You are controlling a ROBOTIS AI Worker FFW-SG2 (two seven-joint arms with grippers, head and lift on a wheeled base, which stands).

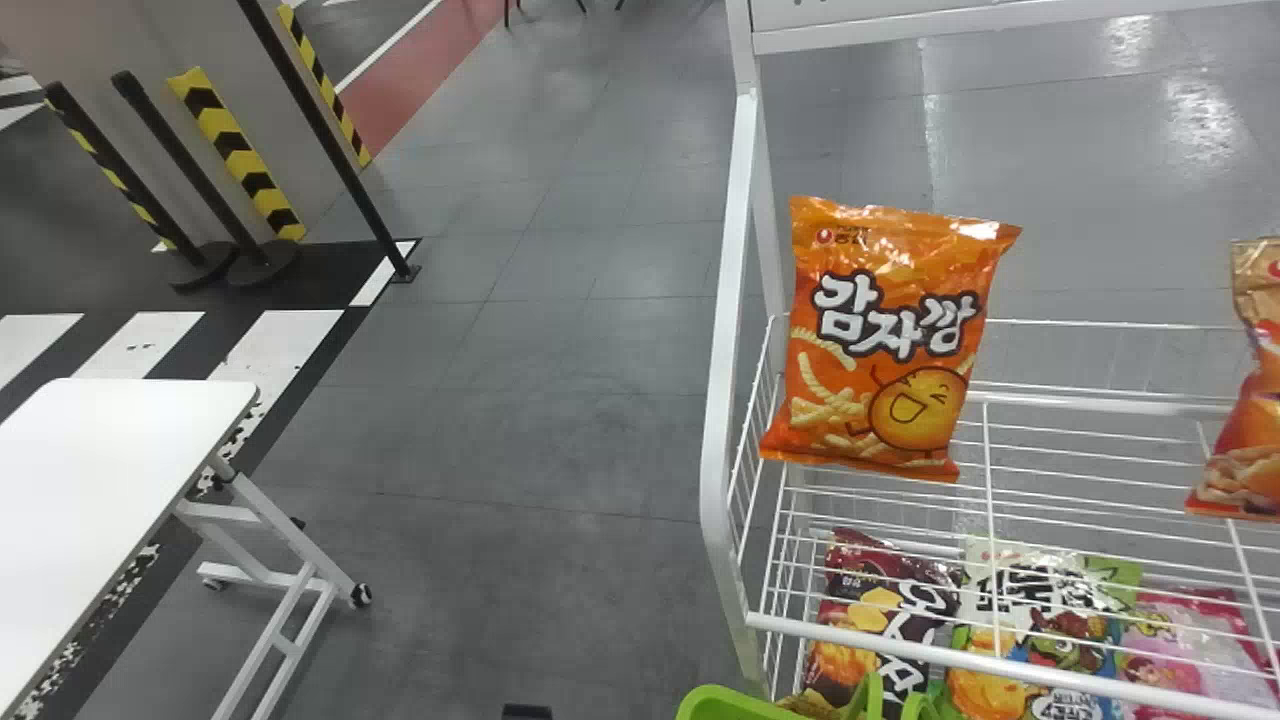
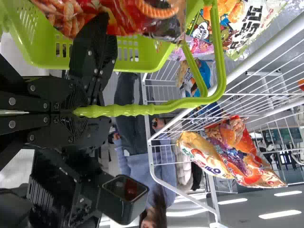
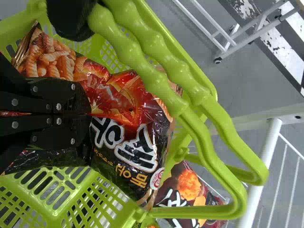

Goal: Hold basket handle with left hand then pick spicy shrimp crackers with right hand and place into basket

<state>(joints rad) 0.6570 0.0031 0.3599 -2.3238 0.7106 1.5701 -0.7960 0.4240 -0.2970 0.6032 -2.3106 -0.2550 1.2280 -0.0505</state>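
In the left wrist view my left gripper (image 2: 85, 112) is shut on the green handle (image 2: 133, 110) of the basket (image 2: 38, 47). Beyond it, my right gripper's black fingers (image 2: 97, 47) reach the red and black bag of spicy shrimp crackers (image 2: 142, 16). The right wrist view has my right gripper (image 3: 88, 114) shut on that bag (image 3: 128, 123), which lies within the rim of the basket (image 3: 109, 209), beside the handles (image 3: 190, 123). Part of the bag is hidden behind the fingers. At the head view's bottom edge, the basket's green rim (image 1: 725, 703) shows.
A white wire rack (image 1: 735, 400) stands at the right, with an orange snack bag (image 1: 885, 340) on its upper shelf and several bags (image 1: 1040, 630) below. At the left is a white folding table (image 1: 110, 480), with grey floor between it and the rack.
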